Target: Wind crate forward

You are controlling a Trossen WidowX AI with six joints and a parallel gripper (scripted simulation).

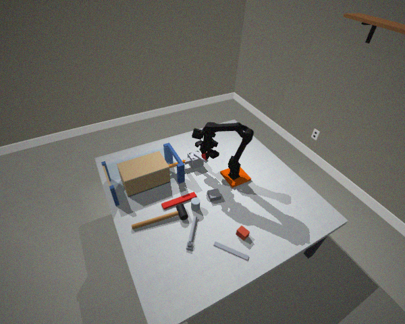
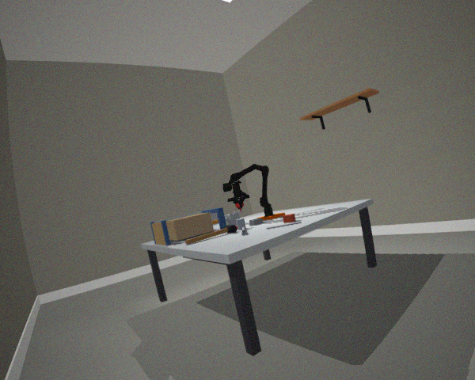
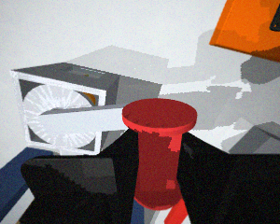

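Note:
My gripper (image 1: pixel 204 156) (image 2: pixel 239 205) (image 3: pixel 152 125) is shut on the red knob of the winch handle. The handle's pale crank arm (image 3: pixel 84 119) runs from the knob to the middle of the top of the hand winch (image 1: pixel 195 157) (image 3: pixel 33 72). The key itself is hidden. The tan crate (image 1: pixel 143 171) (image 2: pixel 191 226) sits flat in the guard cubby; its clear panels barely show. The blue steel frame (image 1: pixel 180 171) (image 2: pixel 222 218) (image 3: pixel 14 173) stands at the mouth, with a visible gap between it and the crate's front. An orange bar-like piece (image 1: pixel 176 163) reaches from the crate through the frame toward the winch.
A red bar (image 1: pixel 179 200), a mallet (image 1: pixel 157 220), a pale cylinder (image 1: pixel 195 203), a wrench-like tool (image 1: pixel 193 231), a flat grey bar (image 1: pixel 231 250), a red block (image 1: pixel 242 232) and a grey block (image 1: pixel 214 194) lie or stand on the bench. The arm's orange base (image 1: pixel 242 175) (image 3: pixel 238 28) is nearby.

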